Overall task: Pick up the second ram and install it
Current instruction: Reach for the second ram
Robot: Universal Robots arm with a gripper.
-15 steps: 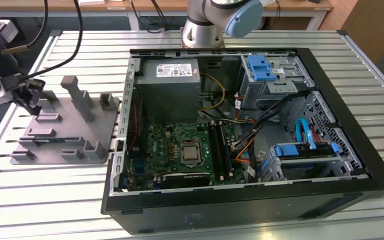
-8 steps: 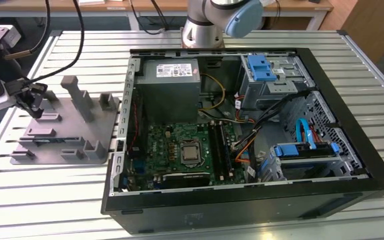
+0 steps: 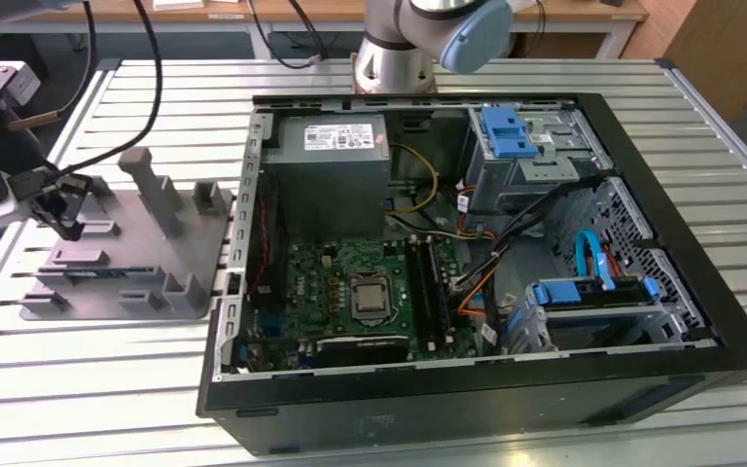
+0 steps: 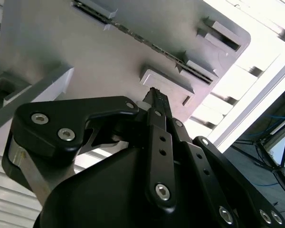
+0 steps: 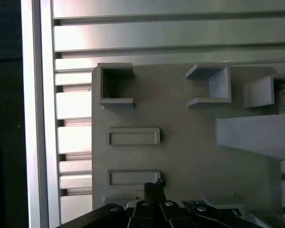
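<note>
In the exterior view you see the gripper (image 3: 65, 222) hanging over the grey plastic holder (image 3: 153, 263) with its posts and slots. The holder lies on the slatted metal tabletop (image 3: 88, 389), beside the open black computer case (image 3: 478, 243). The gripper's fingers are pressed together and carry nothing. The second ram (image 3: 98, 275), a thin blue circuit-board strip, sits in a slot of the holder, near the fingertips but apart from them.

In the second wrist view the gripper (image 4: 154, 97) is closed above the holder (image 4: 61, 47), with its tip just beside a raised rectangular pad (image 4: 166, 80). The ram (image 4: 133, 34) shows as a thin dark edge held in brackets beyond that pad.

In the first wrist view the closed gripper (image 5: 152, 186) is over the holder (image 5: 180, 118). A small blue part of the ram (image 5: 195, 205) shows just beside it.
</note>
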